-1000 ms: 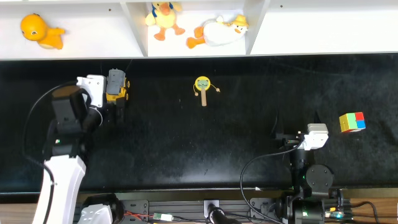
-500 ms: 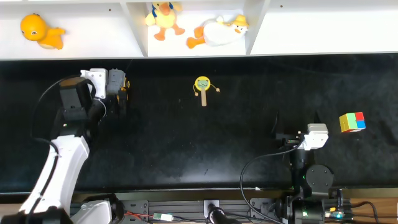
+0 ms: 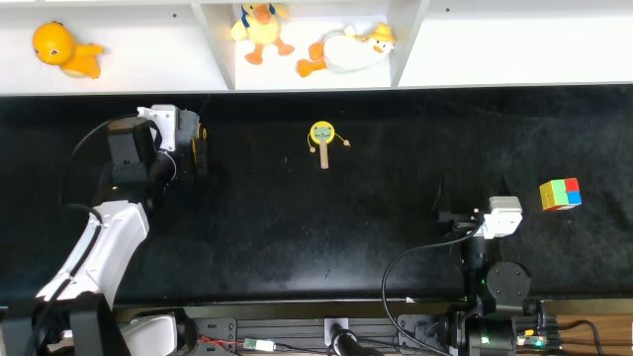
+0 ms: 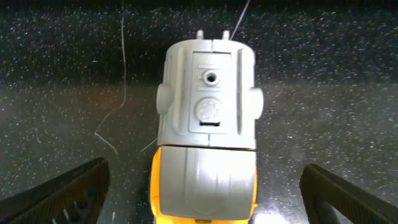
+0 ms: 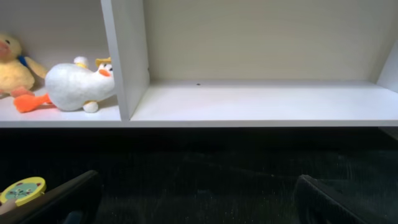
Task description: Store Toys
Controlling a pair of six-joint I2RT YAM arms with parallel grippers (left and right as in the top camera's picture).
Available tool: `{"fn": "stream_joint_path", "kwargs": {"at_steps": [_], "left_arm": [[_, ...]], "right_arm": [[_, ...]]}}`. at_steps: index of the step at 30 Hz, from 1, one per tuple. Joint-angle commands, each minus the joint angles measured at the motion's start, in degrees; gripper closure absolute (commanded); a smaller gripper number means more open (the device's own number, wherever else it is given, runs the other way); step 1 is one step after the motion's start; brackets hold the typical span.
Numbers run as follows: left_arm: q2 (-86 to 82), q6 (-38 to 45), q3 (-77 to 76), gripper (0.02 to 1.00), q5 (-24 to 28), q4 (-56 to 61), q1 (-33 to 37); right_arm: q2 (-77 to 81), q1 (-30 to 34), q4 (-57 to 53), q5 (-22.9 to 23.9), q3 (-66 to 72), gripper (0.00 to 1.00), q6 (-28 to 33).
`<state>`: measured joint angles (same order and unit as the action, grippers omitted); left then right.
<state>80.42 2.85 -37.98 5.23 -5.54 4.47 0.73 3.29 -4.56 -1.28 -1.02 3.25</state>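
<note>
Currently shelf (image 3: pixel 514 40) holds three ducks (image 3: pixel 261 30); left hand (image 4: pixel 205 202) open astride truck (image 4: pixel 208 106), right hand (image 5: pixel 199 199) open.

Work surface: a black, finely speckled table (image 3: pixel 326 237) lies under your left hand (image 4: pixel 202 199) and your right hand (image 5: pixel 199 214) and extends ahead of both. Far edge: a white shelf (image 5: pixel 261 102) stands along it, straight ahead of your right hand; upright dividers (image 5: pixel 127 56) split it into open compartments, closed behind by a pale back wall (image 5: pixel 261 37). The compartment facing your right hand is evenly lit. Near edge: behind that hand, a strip of wood (image 3: pixel 598 336) shows.
</note>
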Motion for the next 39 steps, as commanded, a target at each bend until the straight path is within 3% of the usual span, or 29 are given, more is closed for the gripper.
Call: {"fn": "stream_joint_path", "kwargs": {"at_steps": [1, 14, 32, 39], "left_arm": [[0.4, -1.4, 0.2, 0.02, -1.9, 0.0, -0.3], [1.4, -1.4, 0.2, 0.075, -3.1, 1.4, -0.3], [1.4, -1.4, 0.2, 0.509, -3.9, 1.6, -0.3], [1.3, -1.4, 0.2, 0.581, -3.9, 2.3, -0.3]], "right_arm": [[-0.5, 0.1, 0.2, -0.2, 0.7, 0.007, 0.1], [-0.5, 0.1, 0.2, -0.2, 0.7, 0.007, 0.1], [-0.5, 0.1, 0.2, -0.2, 0.7, 0.005, 0.1], [-0.5, 0.1, 0.2, -0.2, 0.7, 0.007, 0.1]]}}
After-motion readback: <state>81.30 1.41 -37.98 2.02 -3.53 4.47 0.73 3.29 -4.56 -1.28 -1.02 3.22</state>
